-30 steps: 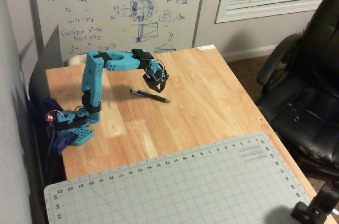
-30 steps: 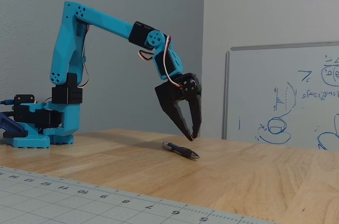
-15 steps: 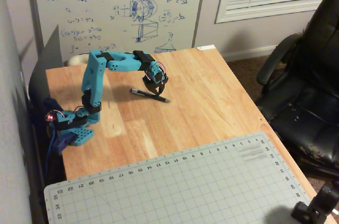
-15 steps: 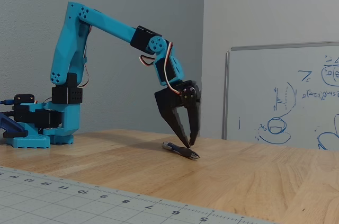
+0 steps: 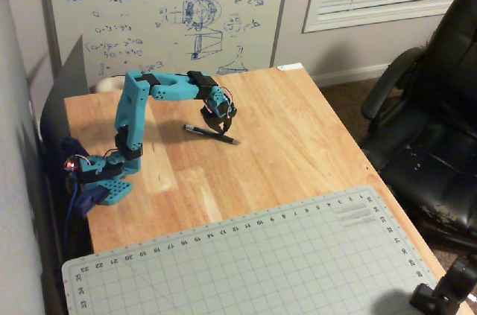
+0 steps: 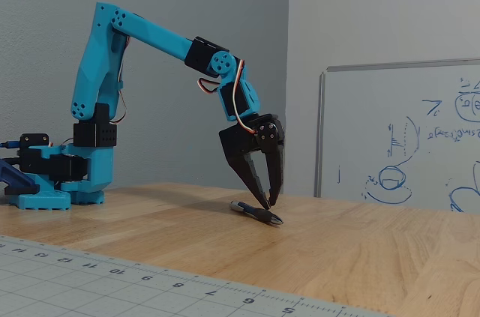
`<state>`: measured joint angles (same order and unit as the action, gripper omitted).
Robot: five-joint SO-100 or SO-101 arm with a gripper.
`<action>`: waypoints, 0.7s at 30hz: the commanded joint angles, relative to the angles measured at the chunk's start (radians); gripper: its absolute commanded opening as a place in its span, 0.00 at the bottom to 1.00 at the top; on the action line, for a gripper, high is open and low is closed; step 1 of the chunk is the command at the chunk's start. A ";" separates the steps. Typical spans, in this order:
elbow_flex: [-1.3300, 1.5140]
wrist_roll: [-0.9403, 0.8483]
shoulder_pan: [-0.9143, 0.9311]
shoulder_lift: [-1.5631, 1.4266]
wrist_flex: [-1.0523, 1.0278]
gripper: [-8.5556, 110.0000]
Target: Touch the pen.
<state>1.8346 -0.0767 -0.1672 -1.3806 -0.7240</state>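
The pen (image 5: 201, 132) is a thin dark stick lying flat on the wooden table (image 5: 298, 129). It also shows low on the tabletop in the other fixed view (image 6: 257, 214). The blue arm reaches out and down over it. Its black gripper (image 5: 220, 131) points down at the pen's middle. In the side-on fixed view the gripper (image 6: 268, 204) has its fingertips drawn together, holding nothing. The tips sit right at the pen's top; I cannot tell whether they touch it or hover just above it.
The arm's base (image 5: 104, 181) is clamped at the table's left edge. A grey cutting mat (image 5: 253, 263) covers the near part of the table. A whiteboard (image 5: 164, 10) leans at the far edge. A black office chair (image 5: 432, 121) stands to the right.
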 commanded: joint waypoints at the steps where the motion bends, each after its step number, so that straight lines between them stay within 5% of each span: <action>1: -0.040 0.002 0.006 -0.026 -0.009 0.08; 21: -0.029 -0.006 0.006 -0.017 -0.009 0.08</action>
<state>1.8346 -0.0767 -0.1672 -1.3806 -0.7240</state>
